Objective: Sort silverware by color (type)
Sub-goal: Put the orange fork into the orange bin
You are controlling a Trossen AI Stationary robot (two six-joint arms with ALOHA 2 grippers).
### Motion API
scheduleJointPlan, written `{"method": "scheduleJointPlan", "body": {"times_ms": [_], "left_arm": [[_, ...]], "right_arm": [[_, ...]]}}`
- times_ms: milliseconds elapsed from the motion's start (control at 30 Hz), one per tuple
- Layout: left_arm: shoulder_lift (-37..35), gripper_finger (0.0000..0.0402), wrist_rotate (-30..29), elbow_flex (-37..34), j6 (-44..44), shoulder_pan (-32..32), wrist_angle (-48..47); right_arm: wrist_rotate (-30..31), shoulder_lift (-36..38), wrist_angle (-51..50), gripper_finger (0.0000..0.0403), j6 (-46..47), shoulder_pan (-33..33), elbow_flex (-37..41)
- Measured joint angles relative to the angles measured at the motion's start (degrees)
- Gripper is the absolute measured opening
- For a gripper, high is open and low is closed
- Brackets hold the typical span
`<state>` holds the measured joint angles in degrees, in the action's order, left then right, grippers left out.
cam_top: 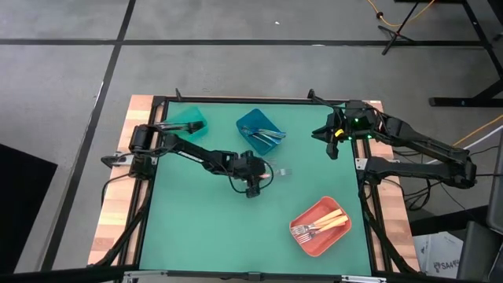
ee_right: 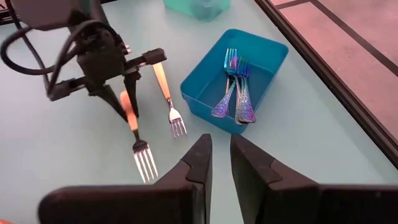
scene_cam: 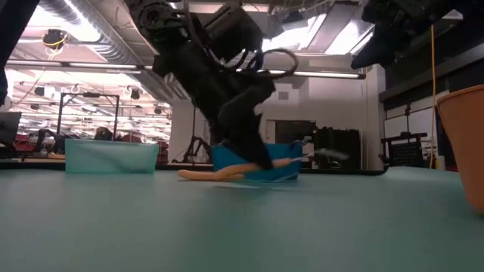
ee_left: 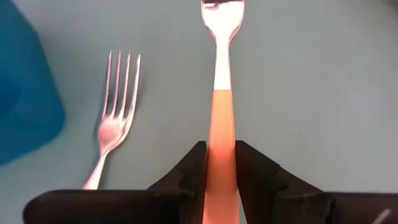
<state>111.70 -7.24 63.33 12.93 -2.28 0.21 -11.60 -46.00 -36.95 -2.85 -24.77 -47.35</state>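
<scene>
My left gripper (cam_top: 252, 179) is near the table's middle, shut on a gold-handled fork (ee_left: 222, 74). The fork's silver head (ee_right: 144, 159) points toward the table's right. A second gold-handled fork (ee_left: 115, 121) lies flat on the mat just beside it, toward the blue bin (cam_top: 245, 122). That bin holds iridescent blue forks (ee_right: 235, 90). More gold-handled forks (cam_top: 322, 223) lie in the coral-red bin (cam_top: 302, 238). My right gripper (ee_right: 221, 148) hangs raised over the far right of the table. A narrow gap shows between its fingers, with nothing in it. My left gripper pinches the fork's gold handle (ee_left: 221, 134) between its two fingers, one on each long edge. The fingers slant down from the table's left, and the fork sticks out ahead of them. The fork is lifted clear of the mat, its head (scene_cam: 331, 155) in the air.
A teal bin (cam_top: 189, 119) stands at the far left of the green mat, left of the blue bin. The coral-red bin sits near the front right. Bare mat lies between the held fork and the coral-red bin.
</scene>
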Motion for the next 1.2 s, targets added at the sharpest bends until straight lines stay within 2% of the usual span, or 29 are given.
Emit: {"method": "scheduleJointPlan", "body": {"times_ms": [300, 633, 867, 1000, 1200], "left_arm": [[-0.1, 0.0063, -0.5, 0.0, 2.4, -1.8, 12.1], [-0.3, 0.0064, -1.0, 0.1, 3.5, -3.4, 30.3], [-0.3, 0.0064, -1.3, 0.2, 2.9, -3.5, 45.9], [-0.3, 0.0064, -1.5, 0.2, -0.9, -3.4, 53.7], [-0.4, 0.0064, -2.3, 0.2, -6.6, -3.0, 62.5]], "right_arm": [[1.7, 0.0, -0.4, 0.0051, -0.4, 0.0, -0.6], [10.0, 1.1, -0.4, 0.0051, -4.1, 0.0, -5.7], [15.0, 2.6, -0.7, 0.0051, -5.2, 0.0, -6.4], [14.1, 2.8, -1.1, 0.0051, -4.8, 0.0, -6.4], [5.0, 2.6, -1.8, 0.0051, -4.3, 0.0, -6.4]]}}
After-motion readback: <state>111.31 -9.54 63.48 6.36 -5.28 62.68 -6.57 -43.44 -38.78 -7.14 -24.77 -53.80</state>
